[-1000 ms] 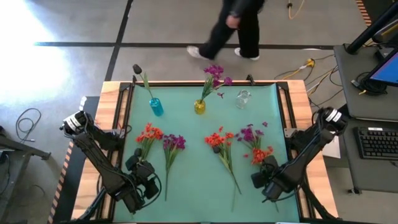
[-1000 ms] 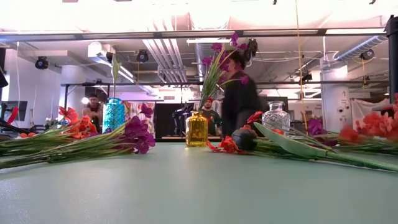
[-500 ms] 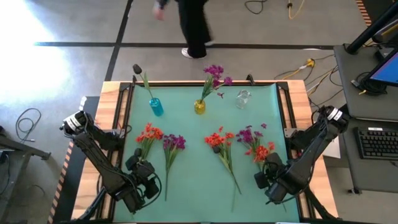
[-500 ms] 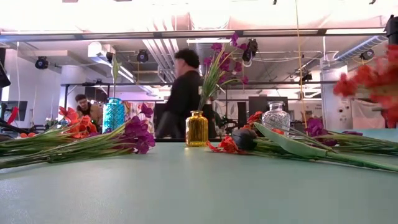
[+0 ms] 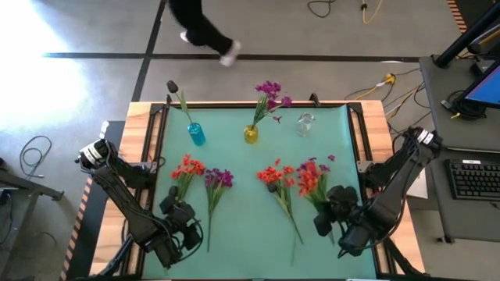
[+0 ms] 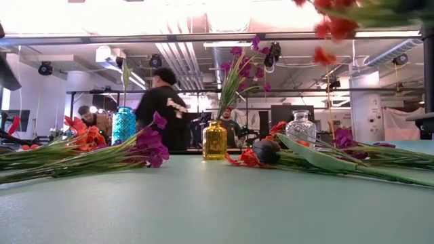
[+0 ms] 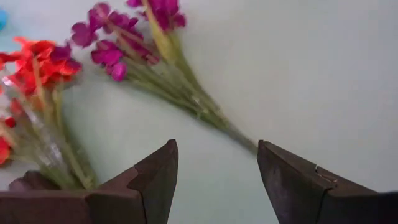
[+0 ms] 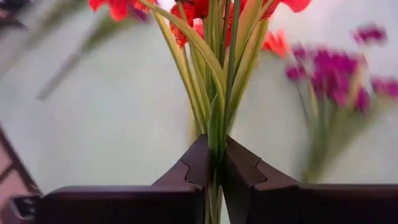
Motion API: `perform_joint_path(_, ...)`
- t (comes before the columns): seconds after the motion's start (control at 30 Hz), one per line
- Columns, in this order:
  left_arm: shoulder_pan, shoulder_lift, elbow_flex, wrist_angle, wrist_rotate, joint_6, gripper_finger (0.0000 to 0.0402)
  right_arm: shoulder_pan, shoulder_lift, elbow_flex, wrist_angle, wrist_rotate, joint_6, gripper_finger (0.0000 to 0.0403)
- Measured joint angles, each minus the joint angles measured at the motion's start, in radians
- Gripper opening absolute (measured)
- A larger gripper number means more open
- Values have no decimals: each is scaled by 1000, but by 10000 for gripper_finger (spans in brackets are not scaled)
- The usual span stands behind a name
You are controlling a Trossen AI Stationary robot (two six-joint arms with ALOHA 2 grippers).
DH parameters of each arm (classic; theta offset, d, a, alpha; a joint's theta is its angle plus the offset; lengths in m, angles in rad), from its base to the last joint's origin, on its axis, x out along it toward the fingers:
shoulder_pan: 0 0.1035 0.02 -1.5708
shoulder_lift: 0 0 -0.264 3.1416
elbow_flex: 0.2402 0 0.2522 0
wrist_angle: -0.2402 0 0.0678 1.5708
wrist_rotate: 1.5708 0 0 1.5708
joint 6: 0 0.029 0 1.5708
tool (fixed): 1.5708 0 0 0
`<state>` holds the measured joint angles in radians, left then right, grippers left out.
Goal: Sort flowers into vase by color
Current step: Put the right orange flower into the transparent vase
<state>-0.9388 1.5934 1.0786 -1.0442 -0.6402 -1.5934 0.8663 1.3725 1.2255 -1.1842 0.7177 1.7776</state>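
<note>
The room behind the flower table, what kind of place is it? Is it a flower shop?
Probably not a shop; it looks like a robot lab or workshop. Bare pipes and ducts run under the ceiling, a keyboard sits on a desk beside the table, and cables trail across the concrete floor.

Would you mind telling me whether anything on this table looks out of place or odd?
Nothing looks damaged or spilled. The clear glass vase stands empty, while orange-red and purple flowers lie loose on the green mat. The right gripper holds an orange-red flower bunch aloft.
</note>
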Motion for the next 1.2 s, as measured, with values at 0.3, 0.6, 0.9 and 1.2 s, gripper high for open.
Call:
perform_joint_path(0.3, 1, 0, 0, 219, -69, 258, 206, -50, -59, 0, 196, 217, -380, 22)
perform_joint_path(0.6, 47, -5, 63, 341, -244, 534, 206, -118, -103, -3, 223, 419, -625, 22)
perform_joint_path(0.9, 115, -5, 194, 310, -348, 795, 206, -258, -108, -4, 299, 335, -843, 22)
perform_joint_path(1.2, 185, -5, 277, 297, -373, 1068, 206, -398, -123, -7, 605, 235, -1357, 22)
